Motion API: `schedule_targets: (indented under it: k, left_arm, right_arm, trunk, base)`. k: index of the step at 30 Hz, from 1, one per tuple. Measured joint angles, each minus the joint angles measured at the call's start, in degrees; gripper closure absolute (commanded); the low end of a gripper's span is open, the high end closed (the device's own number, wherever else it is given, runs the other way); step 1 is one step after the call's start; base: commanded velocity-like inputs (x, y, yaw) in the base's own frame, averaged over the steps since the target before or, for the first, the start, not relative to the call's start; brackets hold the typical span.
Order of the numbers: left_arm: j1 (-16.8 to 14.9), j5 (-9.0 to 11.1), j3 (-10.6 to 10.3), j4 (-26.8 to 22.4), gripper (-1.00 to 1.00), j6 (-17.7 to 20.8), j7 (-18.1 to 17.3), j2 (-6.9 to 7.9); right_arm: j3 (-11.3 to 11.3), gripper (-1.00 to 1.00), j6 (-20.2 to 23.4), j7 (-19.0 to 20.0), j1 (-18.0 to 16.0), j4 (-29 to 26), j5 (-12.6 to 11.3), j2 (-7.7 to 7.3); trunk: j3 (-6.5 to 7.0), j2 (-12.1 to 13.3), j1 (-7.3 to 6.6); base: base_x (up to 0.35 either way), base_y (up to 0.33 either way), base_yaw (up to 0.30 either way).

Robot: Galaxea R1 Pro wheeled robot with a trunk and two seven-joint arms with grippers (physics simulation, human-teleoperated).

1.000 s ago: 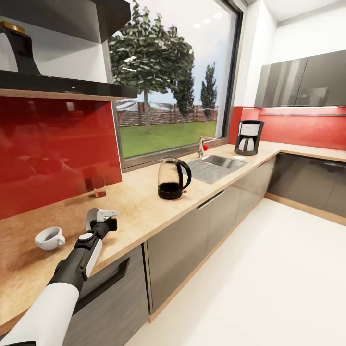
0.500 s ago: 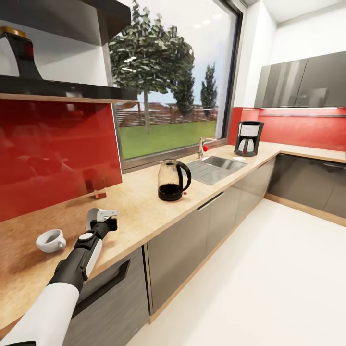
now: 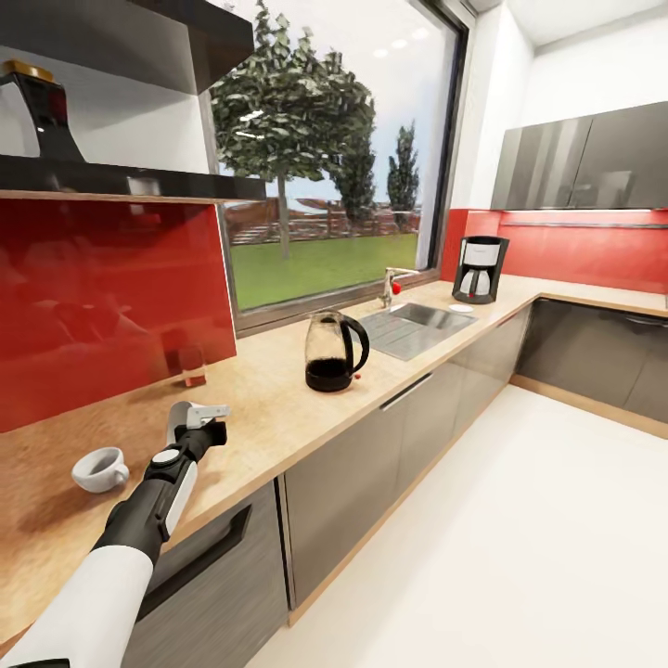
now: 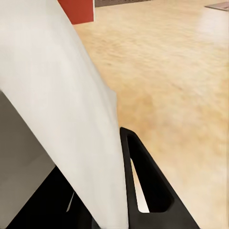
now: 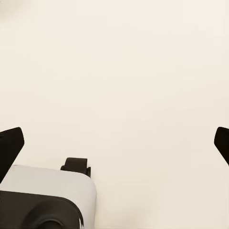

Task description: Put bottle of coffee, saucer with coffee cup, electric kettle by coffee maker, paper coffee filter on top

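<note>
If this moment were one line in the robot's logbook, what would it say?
left gripper: holds filter over countertop | cup: beside it | kettle: mid-counter | coffee maker: far corner

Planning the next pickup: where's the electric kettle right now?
In the head view, the electric kettle stands mid-countertop, just left of the sink, below the window.

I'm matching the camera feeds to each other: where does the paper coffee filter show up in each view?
Head view: the paper coffee filter is lower left, in the left gripper, over the kitchen countertop.
Left wrist view: the filter is the large white sheet running diagonally beside a black finger.
Right wrist view: pale floor beyond the right gripper, jaws spread.
Shared landmark: the light-wood countertop, in head and left wrist views.
</note>
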Motion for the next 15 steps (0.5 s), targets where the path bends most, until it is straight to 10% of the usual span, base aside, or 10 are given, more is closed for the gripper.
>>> schedule_targets:
  k: [15]
  left_arm:
    - [0.0,0.1,0.0,-0.1,1.00,-0.1,0.0,-0.02]
  right_arm:
    - [-0.1,-1.00,0.0,0.0,0.0,0.0,0.0,0.02]
  trunk:
    - [0.00,0.0,0.00]
  base:
    - [0.000,0.000,0.000]
